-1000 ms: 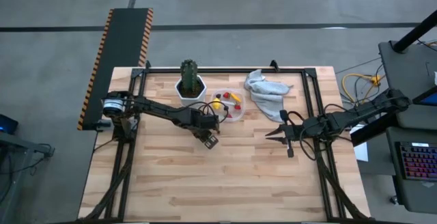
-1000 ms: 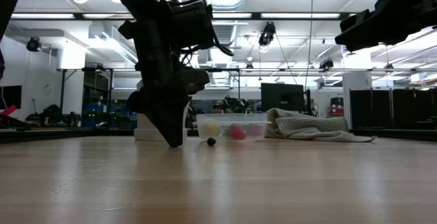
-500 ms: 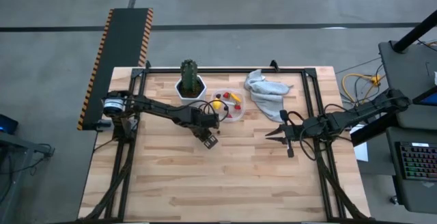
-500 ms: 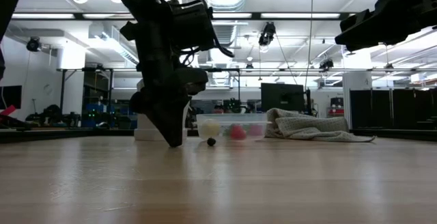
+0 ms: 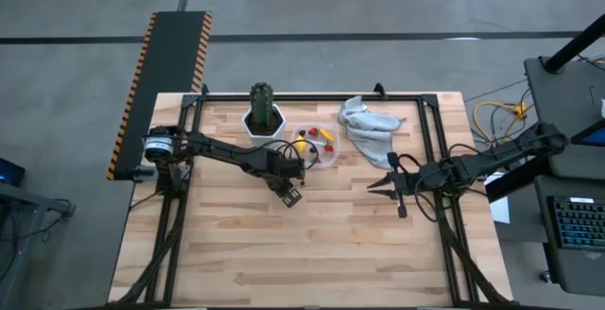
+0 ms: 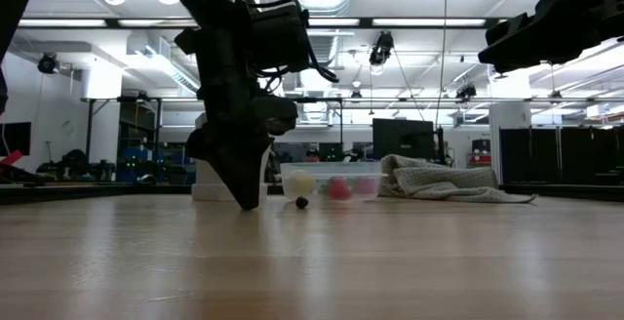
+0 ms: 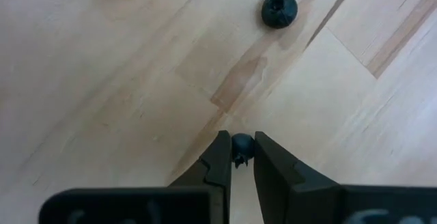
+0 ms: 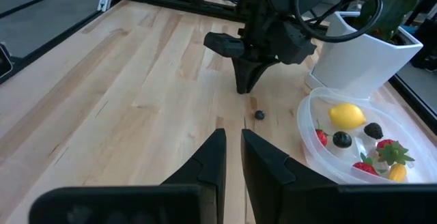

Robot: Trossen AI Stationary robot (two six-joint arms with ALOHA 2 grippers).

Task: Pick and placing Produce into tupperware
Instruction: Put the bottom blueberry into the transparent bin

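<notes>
pale wooden planks make up the surface (image 5: 312, 244), framed by dark rails, with a workshop room and ceiling lights beyond it in the low view. the left tool (image 7: 238, 157) points down with its tips at the wood, fingers nearly closed and pinching a dark round berry (image 7: 242, 147) between them. a second dark berry (image 7: 279, 9) lies loose on the surface a little ahead of that tool, apart from it; the same berry (image 8: 259, 115) shows in the right wrist view between the left tool and the tupperware (image 8: 311, 142). the tupperware sits just beyond the left tool, beside a white pot (image 8: 358, 60) with a green cactus (image 5: 262, 100). inside the container lie a yellow lemon (image 8: 347, 115), two dark berries (image 8: 341, 139), red berry pieces (image 8: 386, 149) and a yellow-orange stick (image 8: 397, 173). a crumpled grey cloth (image 5: 367, 123) lies on the far side of the container from the left tool. the right tool (image 8: 232, 149) hangs above the surface well apart from the produce, fingers almost together, holding nothing.
</notes>
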